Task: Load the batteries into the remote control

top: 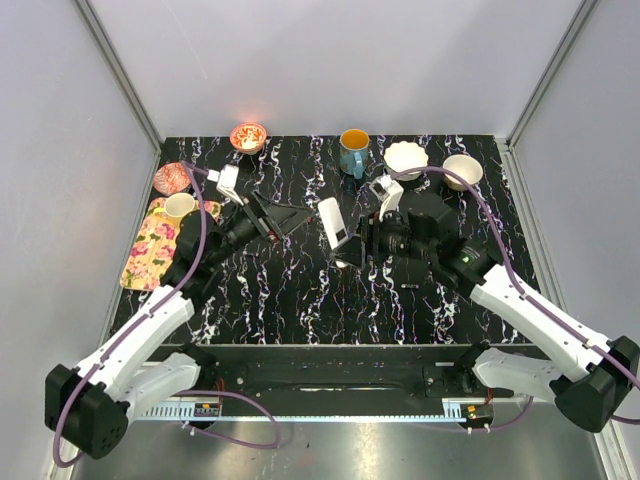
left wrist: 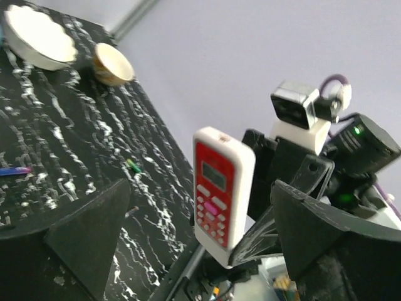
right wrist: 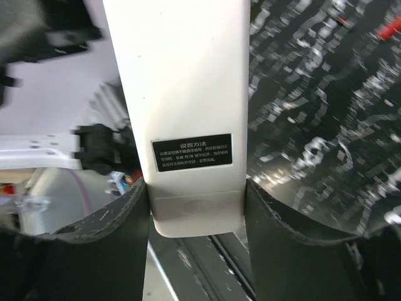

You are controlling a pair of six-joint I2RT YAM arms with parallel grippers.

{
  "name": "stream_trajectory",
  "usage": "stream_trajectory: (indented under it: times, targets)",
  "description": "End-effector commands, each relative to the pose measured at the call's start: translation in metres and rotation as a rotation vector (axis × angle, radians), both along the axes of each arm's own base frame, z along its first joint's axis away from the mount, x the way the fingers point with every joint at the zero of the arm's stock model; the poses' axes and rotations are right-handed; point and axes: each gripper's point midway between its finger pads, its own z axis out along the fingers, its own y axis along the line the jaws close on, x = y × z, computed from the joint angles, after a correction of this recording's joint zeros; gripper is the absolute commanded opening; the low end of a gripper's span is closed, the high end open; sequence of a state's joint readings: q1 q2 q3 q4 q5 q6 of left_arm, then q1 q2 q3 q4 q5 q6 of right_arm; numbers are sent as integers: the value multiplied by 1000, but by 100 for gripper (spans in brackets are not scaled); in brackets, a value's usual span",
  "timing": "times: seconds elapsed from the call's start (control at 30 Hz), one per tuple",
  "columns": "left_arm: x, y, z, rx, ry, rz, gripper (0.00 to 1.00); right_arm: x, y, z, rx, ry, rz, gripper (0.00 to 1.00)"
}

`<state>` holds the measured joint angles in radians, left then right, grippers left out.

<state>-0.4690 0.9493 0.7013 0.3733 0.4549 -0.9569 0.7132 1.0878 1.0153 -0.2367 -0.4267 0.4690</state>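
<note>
At the near edge of the worktop (top: 300, 300) the two arms reach forward from their bases and meet around the middle of the black, white-veined surface.

The right end effector (top: 352, 243) is closed on the remote control (left wrist: 219, 188). Its two black fingers (right wrist: 94, 251) press against the long sides of the lower end. The remote control is tilted well over in this grip. Its plain white back, with a small black label and a seam just below it, faces the right wrist camera. Its red button face and small pale display face the left arm.

The left end effector (top: 283, 214) sits just left of the remote control with its fingers spread as wide as they go. It has hold of nothing, and in the left wrist view the remote control is framed between its fingers without touching either one.

The batteries lie loose on the worktop, apart from the remote control. A greenish battery (left wrist: 133, 165) rests beyond the left finger, and a bluish battery (left wrist: 14, 170) shows at the edge of that view. A blurred reddish-orange battery (right wrist: 388, 28) shows at the corner of the right wrist view.

Farther back on the left, a flowered tray (top: 145, 255) carries a yellow cup (top: 180, 205), with a red patterned bowl (top: 172, 178) just behind it. Along the far edge stand an orange bowl (top: 248, 136), a teal mug (top: 354, 150), a white scalloped bowl (top: 406, 158) and a cream bowl (top: 462, 170).
</note>
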Motion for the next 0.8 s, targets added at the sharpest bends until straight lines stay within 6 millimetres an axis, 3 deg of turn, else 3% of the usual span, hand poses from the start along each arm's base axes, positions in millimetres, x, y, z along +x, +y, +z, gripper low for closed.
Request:
stream_trajectory:
  times: [0.0, 0.1, 0.3, 0.77]
  targets:
    - [8, 8, -25, 127, 68, 138, 99, 13, -32, -44, -281, -37, -128, 0]
    - [5, -4, -20, 176, 58, 172, 99, 13, -29, -48, -294, -43, -139, 0]
    - [5, -32, -47, 296, 141, 163, 99, 15, -22, -43, -289, -54, -148, 0]
    - [12, -74, -68, 364, 199, 131, 65, 10, -18, -39, -297, -63, -146, 0]
